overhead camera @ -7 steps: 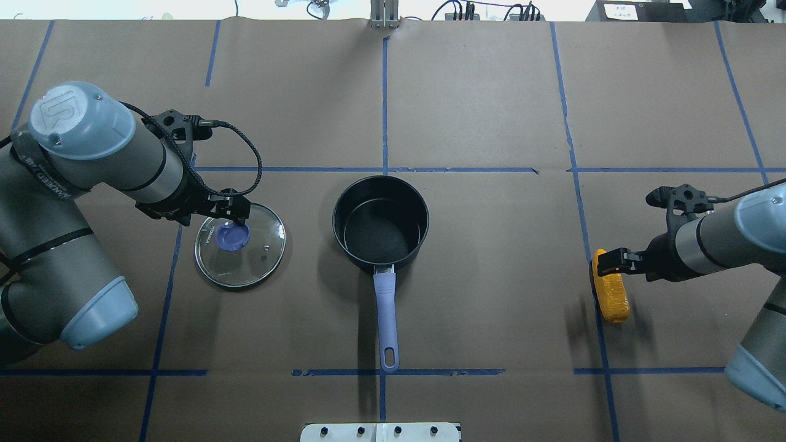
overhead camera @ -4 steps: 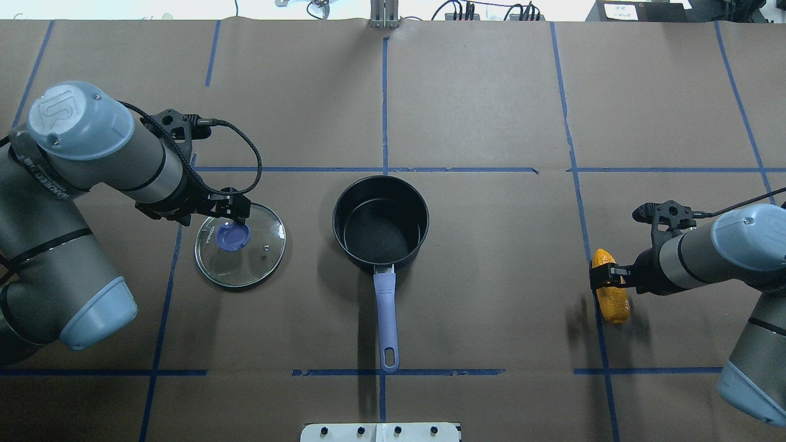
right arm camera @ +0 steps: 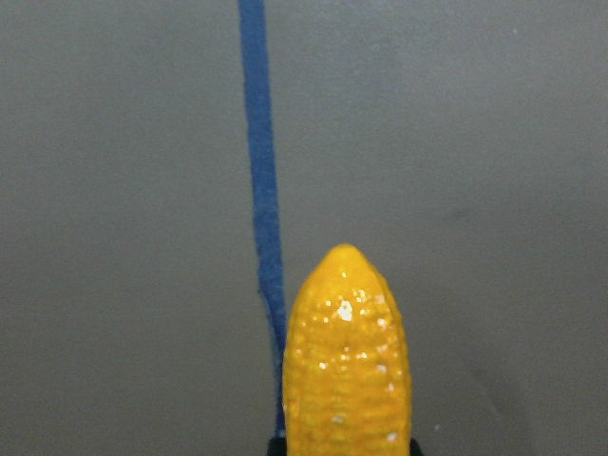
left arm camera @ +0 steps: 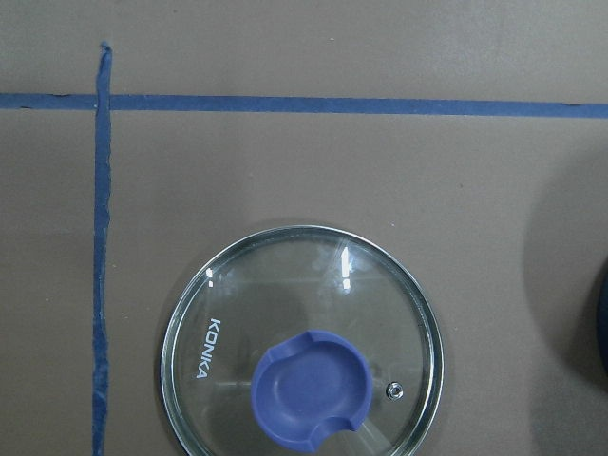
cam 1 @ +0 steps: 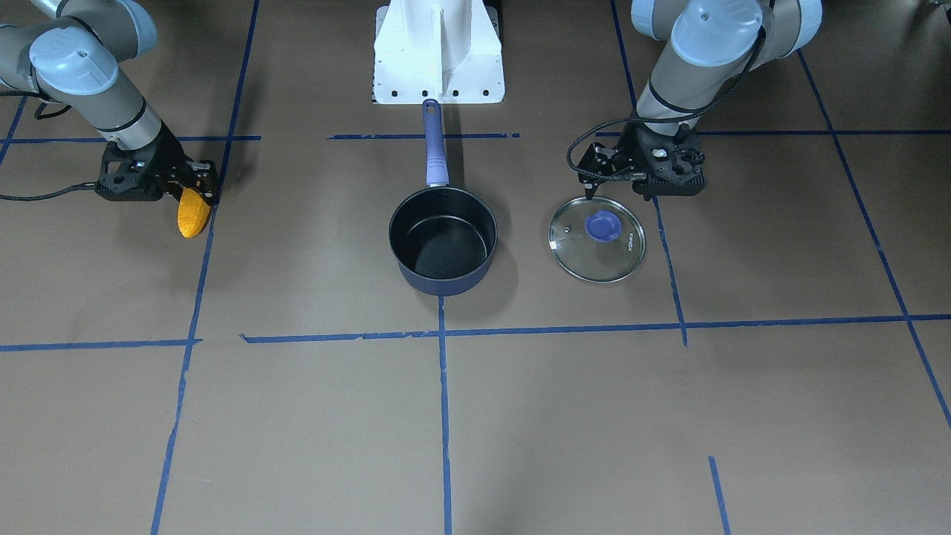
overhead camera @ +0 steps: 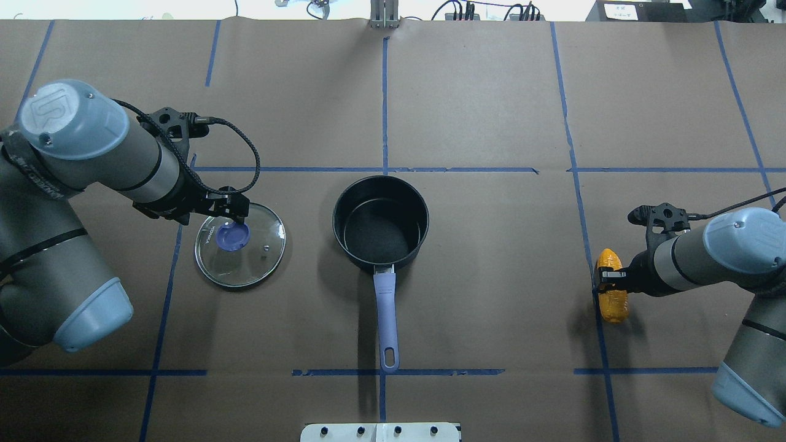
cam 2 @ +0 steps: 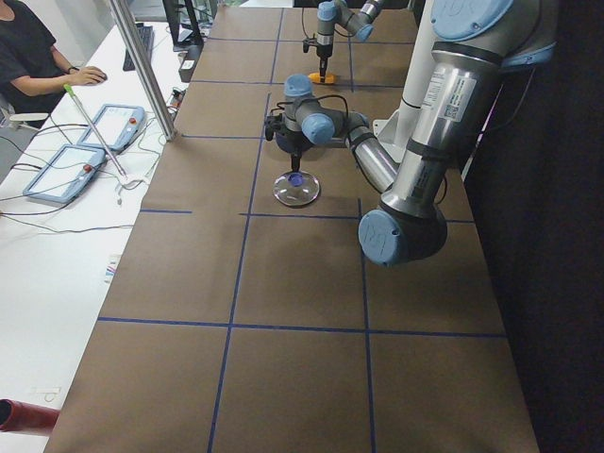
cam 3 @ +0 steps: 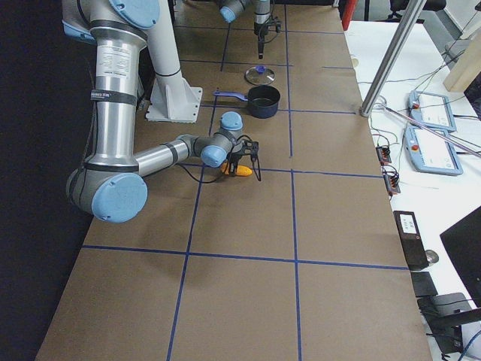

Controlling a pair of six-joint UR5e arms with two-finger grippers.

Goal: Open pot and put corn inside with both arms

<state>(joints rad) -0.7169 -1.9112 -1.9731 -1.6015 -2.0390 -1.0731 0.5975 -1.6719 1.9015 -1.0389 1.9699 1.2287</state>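
Overhead exterior: corn inside right pincer.

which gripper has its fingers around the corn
The right gripper: it straddles the corn, while the left gripper hangs over the glass lid.

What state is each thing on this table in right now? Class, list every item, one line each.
pot: upright, open, empty, handle toward the robot.
lid: off the pot, lying flat on the table beside it, knob up.
corn: lying on the table, outside the pot.
left gripper: over the lid's knob; open.
right gripper: low at the corn's middle, fingers either side; grip cannot be told.
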